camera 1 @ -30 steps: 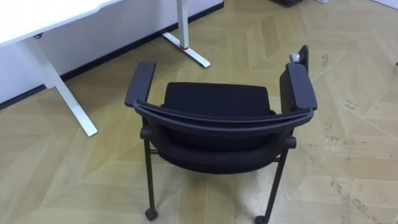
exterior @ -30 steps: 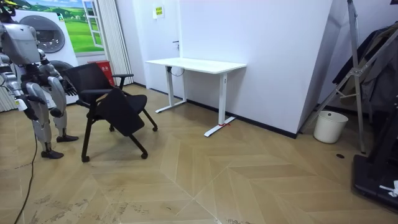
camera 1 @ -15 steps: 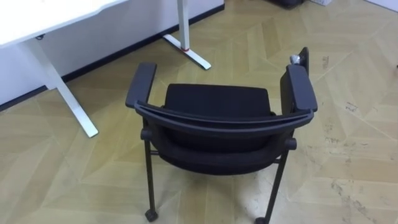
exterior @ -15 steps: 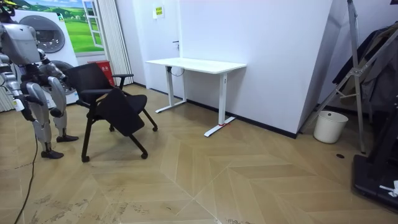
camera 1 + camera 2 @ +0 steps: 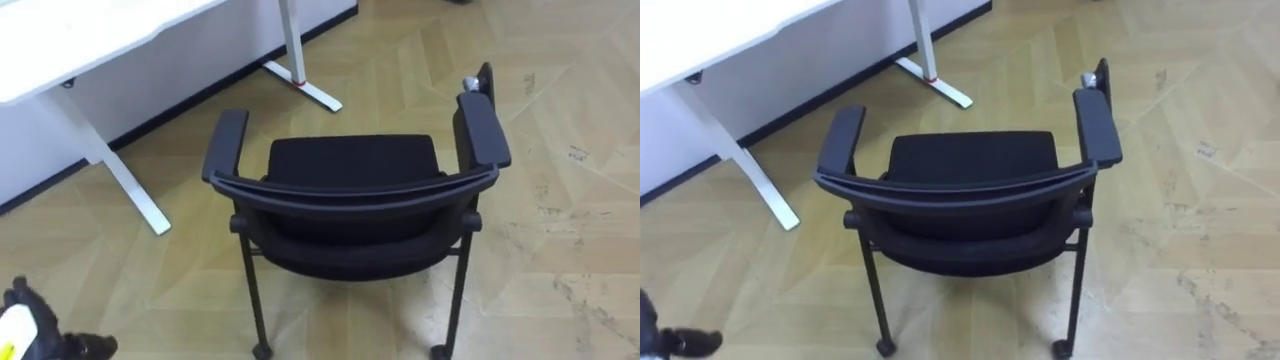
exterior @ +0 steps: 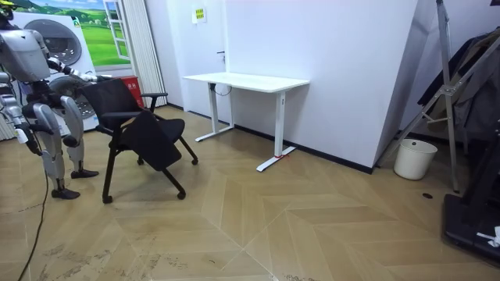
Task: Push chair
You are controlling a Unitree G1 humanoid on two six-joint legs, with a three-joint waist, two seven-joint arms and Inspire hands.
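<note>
Nearest us, at the lower left edge, the left hand (image 5: pixel 28 332) comes into the left eye view, cut off so that we cannot tell whether its fingers are spread or curled; it is well apart from the chair. In the room view the right hand (image 6: pixel 23 134) hangs by the robot's side, too small for us to read

Just ahead stands the chair (image 5: pixel 350 195), backrest toward us, seat facing away. The white desk (image 5: pixel 90 40) stands to the far left, near it but not touching. Neither hand is on the chair, so we judge the push not yet begun

What worries us is that the chair rolls on small wheels (image 5: pixel 883 347). A push with one hand, or off centre on the backrest, could swing it round instead of sending it straight, and its left armrest (image 5: pixel 225 145) could then strike the desk leg (image 5: pixel 125 185)

The far legs hide under the seat, the desk top runs out of the picture, and we cannot identify the dark part beside the right armrest (image 5: pixel 482 130)
</note>
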